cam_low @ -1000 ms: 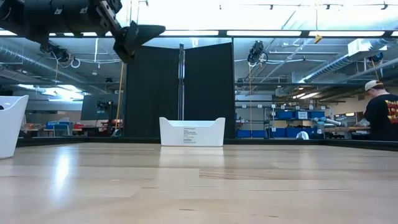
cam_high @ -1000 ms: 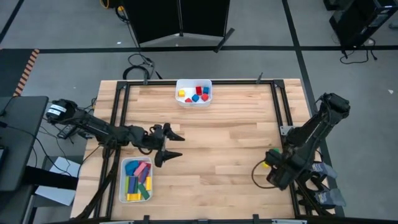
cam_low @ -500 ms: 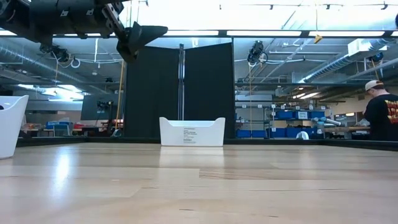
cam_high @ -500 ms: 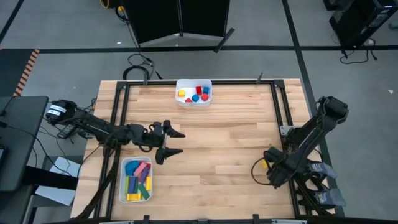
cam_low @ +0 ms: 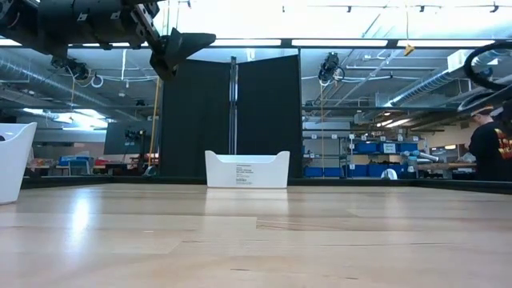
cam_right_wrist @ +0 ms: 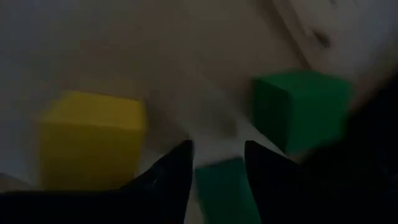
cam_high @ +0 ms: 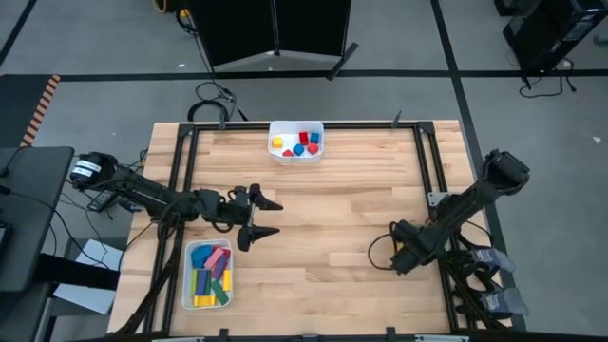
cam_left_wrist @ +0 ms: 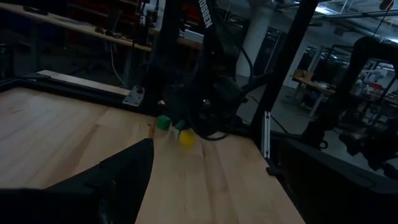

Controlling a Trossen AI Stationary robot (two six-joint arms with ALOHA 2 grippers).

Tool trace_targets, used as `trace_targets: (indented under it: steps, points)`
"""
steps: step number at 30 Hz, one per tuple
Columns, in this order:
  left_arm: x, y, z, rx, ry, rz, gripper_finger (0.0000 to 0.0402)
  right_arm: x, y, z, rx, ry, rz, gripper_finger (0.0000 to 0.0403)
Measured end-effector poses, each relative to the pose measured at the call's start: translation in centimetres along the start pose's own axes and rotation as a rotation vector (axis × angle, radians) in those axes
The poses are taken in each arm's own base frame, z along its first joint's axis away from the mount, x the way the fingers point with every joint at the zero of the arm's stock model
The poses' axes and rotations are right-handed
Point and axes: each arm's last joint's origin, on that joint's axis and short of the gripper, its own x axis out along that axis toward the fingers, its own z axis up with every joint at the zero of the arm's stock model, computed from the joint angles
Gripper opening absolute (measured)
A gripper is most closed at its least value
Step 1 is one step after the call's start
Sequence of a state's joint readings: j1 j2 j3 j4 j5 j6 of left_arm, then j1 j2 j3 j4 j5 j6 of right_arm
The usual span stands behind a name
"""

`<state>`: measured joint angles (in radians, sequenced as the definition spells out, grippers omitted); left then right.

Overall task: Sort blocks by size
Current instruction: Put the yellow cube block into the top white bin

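Three small blocks, one yellow (cam_right_wrist: 90, 137) and two green (cam_right_wrist: 301, 109), near the wooden surface's (cam_high: 332, 214) right edge under right gripper (cam_high: 403, 258), jaws slightly apart; left gripper (cam_high: 266, 217) raised, jaws apart, beside tray of long coloured bars (cam_high: 209, 274).

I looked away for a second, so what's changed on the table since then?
The right gripper has swung inward from the table's right edge, low over the yellow block and two green blocks. The left gripper, its jaws open, barely shifted. Both trays stayed put.
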<state>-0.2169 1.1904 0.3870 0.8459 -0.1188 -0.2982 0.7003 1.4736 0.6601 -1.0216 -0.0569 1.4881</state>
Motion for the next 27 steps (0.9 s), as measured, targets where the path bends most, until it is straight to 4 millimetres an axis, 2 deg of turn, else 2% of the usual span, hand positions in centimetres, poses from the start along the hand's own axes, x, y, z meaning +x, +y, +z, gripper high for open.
trace_targets:
  steps: [7, 15, 19, 22, 27]
  points:
    - [0.0, 0.0, 0.0, -0.001, 0.002, -0.013, 0.0353, -0.6, 2.3, 2.3, -0.069, -0.083, 0.015, 0.0155]
    - [0.0, -0.1, 0.1, -0.003, -0.003, -0.018, 0.0353, -3.1, 6.6, 5.6, -0.16, -0.322, 0.274, 0.0155]
    - [0.0, 0.0, -0.1, 0.006, 0.012, -0.014, 0.0353, -5.1, 7.5, 6.8, -0.205, -0.436, 0.291, 0.0156]
    - [0.3, 0.2, -0.7, 0.034, 0.041, 0.003, 0.0353, -7.4, 7.5, 7.0, -0.234, -0.554, 0.297, 0.0155]
    - [2.6, 0.5, -2.3, 0.07, 0.107, 0.077, 0.0353, -11.9, 6.2, 5.7, -0.274, -0.769, 0.318, 0.0158]
